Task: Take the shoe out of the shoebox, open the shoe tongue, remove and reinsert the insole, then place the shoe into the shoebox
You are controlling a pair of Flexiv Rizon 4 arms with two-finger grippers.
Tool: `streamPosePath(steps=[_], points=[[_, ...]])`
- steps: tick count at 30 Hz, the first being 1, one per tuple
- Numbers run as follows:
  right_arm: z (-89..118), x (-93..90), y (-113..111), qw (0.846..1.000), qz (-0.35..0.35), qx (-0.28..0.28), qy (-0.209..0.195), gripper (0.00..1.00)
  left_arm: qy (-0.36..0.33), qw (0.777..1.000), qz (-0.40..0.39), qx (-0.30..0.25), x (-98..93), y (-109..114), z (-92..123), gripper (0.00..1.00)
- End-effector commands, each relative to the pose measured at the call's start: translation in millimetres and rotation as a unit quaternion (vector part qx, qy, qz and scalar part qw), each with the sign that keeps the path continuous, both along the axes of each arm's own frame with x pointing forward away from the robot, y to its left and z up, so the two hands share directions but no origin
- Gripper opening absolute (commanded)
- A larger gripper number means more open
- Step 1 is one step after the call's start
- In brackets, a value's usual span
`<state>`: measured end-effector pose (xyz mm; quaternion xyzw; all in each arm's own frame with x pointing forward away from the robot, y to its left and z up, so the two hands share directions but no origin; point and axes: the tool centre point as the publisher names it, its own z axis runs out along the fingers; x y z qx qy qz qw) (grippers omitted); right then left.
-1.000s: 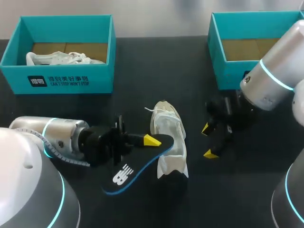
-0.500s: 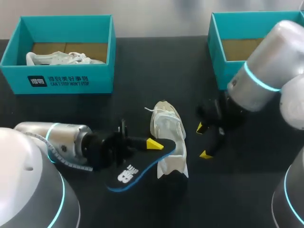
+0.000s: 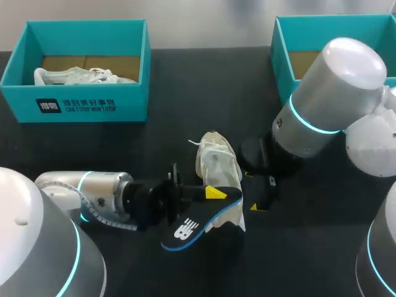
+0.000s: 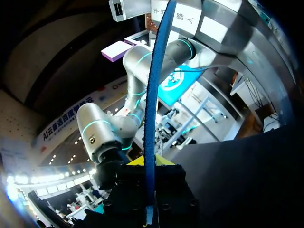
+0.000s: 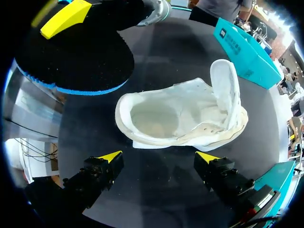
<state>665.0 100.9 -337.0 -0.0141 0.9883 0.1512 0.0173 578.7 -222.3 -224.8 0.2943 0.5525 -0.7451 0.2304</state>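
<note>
White cloth shoe, grainy matt black insole, dark matt table.

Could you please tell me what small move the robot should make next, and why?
Probably bring the right gripper forward to brace the shoe. Its fingers are open just short of the shoe's side, and the shoe lies unheld with its tongue folded back. The left gripper holds the insole by the forefoot.

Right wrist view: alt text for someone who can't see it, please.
A white shoe lies on the black table ahead of the open right gripper, tongue raised. Beyond it, the left gripper holds a black insole.
</note>
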Motion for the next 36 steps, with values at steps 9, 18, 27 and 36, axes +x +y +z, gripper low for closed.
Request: streamPosePath(steps=[9,18,27,36], points=[[-9,7.9,10,0.999,-0.012,-0.008,0.048,1.0,0.018,1.0,0.011,-0.013,2.8,-10,-27,0.0],[-16,8.0,12,0.999,-0.027,-0.009,0.044,1.0,0.023,0.999,0.021,-0.026,5.6,-11,-30,0.0],[-23,7.1,12,0.998,-0.031,-0.001,0.046,1.0,0.023,0.999,0.036,-0.018,11.3,-9,-28,0.0],[-29,-2.7,8,0.998,-0.04,0.026,0.041,1.0,0.022,0.999,0.04,-0.015,13.4,-5,-26,0.0]])
